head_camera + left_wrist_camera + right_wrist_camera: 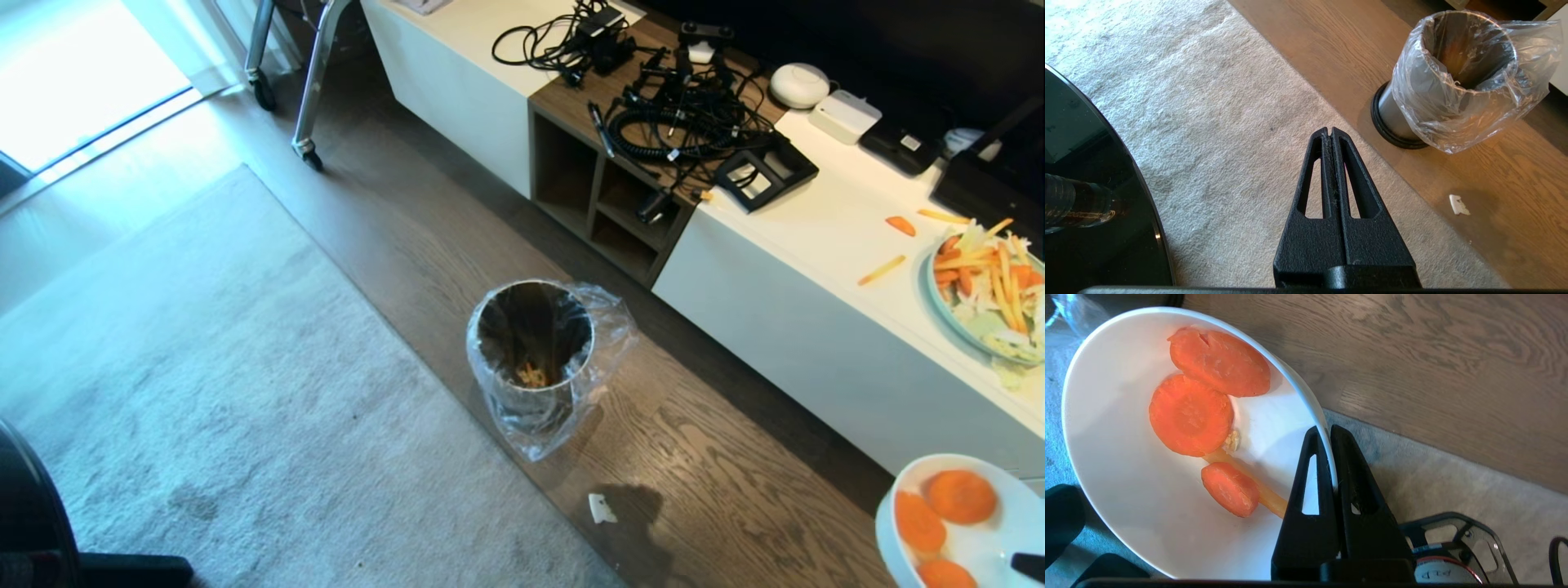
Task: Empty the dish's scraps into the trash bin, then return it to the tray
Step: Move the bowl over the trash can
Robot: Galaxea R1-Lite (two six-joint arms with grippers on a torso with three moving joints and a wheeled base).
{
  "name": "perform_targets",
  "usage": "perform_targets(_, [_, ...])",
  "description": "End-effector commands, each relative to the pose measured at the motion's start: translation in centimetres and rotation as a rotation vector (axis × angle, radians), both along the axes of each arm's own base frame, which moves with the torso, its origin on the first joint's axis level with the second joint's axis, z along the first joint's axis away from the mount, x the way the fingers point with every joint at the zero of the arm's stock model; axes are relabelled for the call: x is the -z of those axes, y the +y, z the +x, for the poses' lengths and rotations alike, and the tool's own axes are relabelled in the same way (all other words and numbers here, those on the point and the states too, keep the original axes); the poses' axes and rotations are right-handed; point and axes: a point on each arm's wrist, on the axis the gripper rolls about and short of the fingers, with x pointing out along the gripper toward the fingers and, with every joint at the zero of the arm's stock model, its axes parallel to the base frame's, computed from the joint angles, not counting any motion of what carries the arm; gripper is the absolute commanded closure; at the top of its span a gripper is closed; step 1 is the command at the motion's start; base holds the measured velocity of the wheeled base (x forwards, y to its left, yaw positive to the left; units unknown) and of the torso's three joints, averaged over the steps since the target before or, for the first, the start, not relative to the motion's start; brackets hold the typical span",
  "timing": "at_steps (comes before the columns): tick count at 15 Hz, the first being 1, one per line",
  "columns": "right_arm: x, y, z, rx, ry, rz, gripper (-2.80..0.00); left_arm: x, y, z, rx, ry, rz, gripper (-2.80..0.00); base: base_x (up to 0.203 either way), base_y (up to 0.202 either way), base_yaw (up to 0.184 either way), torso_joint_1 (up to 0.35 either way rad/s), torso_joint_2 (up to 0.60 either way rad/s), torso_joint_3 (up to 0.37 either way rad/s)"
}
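Three thick carrot slices (1190, 414) lie in the glossy bowl (1106, 457); right gripper (1329, 435) jaws pinch its rim; left gripper (1329, 132) jaws closed.

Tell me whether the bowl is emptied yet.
Not emptied. Three carrot slices still lie in the bowl, which the right gripper pinches by its rim, off to the side of the bin.

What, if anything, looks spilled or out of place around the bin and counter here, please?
A small white scrap lies on the wood floor near the trash bin. On the white counter, vegetable strips lie loose outside the blue plate, apparently spilled.
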Motion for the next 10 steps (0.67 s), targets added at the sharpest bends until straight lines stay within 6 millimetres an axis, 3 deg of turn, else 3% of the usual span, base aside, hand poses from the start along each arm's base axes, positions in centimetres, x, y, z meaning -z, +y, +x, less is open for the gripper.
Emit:
perform_targets(1, [-1.2,0.7,1.8,-0.025,-0.016,-0.022,0.00,0.0,0.0,0.0,-0.001,-0.001,-0.001,0.00,0.000,0.000,0.000,0.000,0.00,0.000])
perform_targets(7, [-5.1,3.5,8.5,-0.079,-0.097,-0.118,0.00,0.0,0.0,0.0,-0.001,-0.001,-0.001,0.00,0.000,0.000,0.000,0.000,0.00,0.000])
perform_targets(10, [-6.1,4.9,11.2,-0.088,-0.138,-0.177,0.00,0.0,0.0,0.0,0.000,-0.001,-0.001,0.00,0.000,0.000,0.000,0.000,0.00,0.000])
